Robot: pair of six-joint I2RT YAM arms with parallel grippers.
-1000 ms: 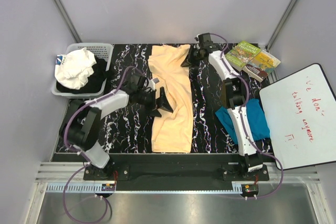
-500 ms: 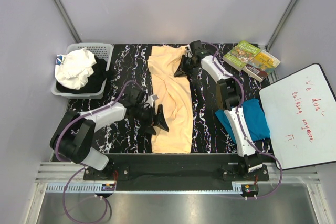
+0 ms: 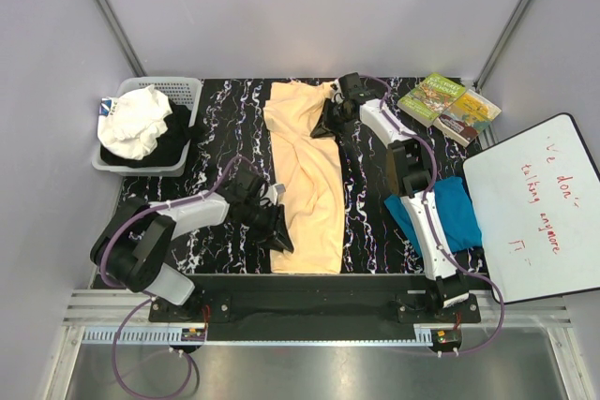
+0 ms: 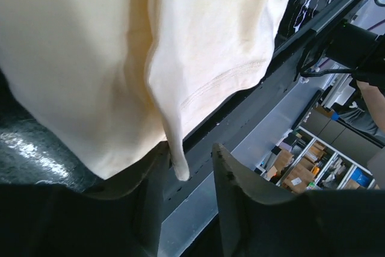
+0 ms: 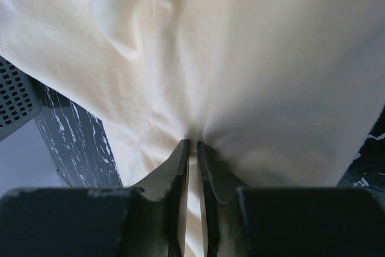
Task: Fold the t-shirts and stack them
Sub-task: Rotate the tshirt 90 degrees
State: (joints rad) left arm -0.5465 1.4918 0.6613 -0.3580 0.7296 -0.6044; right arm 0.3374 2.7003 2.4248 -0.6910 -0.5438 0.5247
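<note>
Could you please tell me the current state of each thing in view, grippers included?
peach-yellow t-shirt: folded lengthwise, lying flat, pinched at its far end.
teal t-shirt: lying loose, partly hidden by the right arm.
left gripper: open, jaws apart around the shirt's near corner.
right gripper: shut on the peach-yellow t-shirt.
basket: holding white and black cloth.
whiteboard: written on in red.
</note>
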